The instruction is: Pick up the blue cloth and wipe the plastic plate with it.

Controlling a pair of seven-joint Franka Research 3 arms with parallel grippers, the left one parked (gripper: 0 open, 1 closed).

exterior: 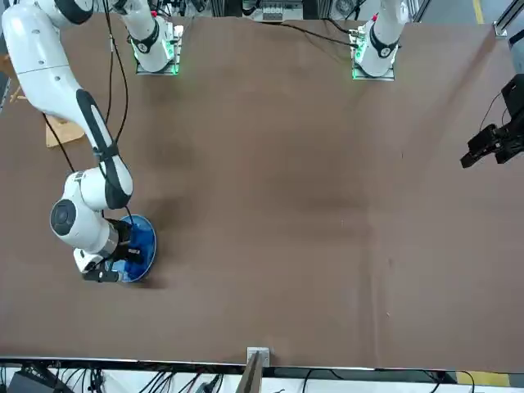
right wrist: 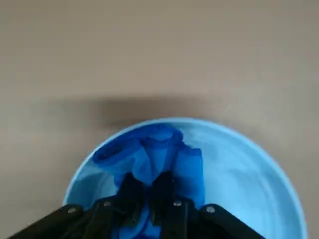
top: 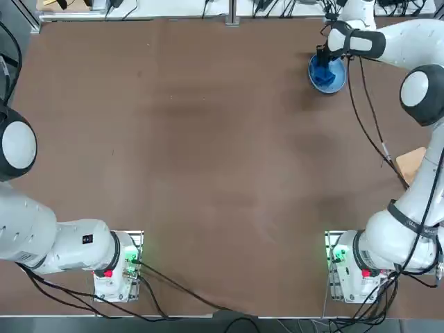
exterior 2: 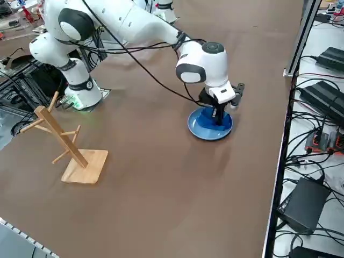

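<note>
Right hand (right wrist: 149,199) closed, pinching the blue cloth (right wrist: 154,159) between its fingers (right wrist: 130,194); cloth bunched up, hanging down from the fingertips into the plastic plate (right wrist: 249,169). Wrist view: cloth touches the plate's inner floor, covers the part nearest the fingers, rest of the plate bare and pale blue. Plate sits flat on the brown surface (top: 208,152), at the far right corner area from the robot's side, close to the far edge. Right side view: hand (exterior 2: 219,117) points straight down over the plate (exterior 2: 200,129), arm stretched out long from its base. Wooden rack (exterior 2: 67,142) stands well apart from the plate, nearer the right arm's base. Front view: plate (exterior: 147,237) partly hidden by the wrist.
</note>
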